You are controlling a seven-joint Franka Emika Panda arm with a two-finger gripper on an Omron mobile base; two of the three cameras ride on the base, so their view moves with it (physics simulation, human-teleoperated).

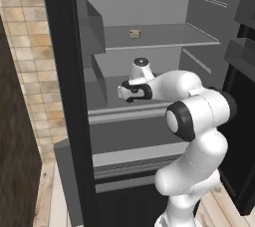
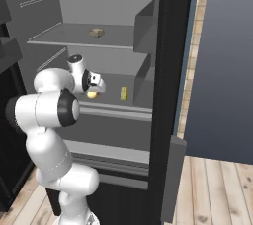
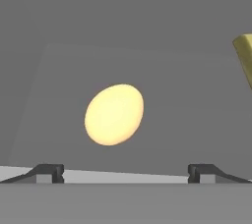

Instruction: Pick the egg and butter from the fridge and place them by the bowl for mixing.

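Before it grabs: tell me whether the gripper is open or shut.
Open. The gripper has its fingertips wide apart, the egg ahead between them, untouched.

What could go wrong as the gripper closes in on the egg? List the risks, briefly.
1. The egg is round and lies loose on the grey fridge shelf; with the open gripper not yet around it, a finger nudge could roll it away.
2. The butter lies close beside the egg, so a wide approach might knock it.
3. The arm reaches deep inside the fridge, so lifting out could clip the shelf above.
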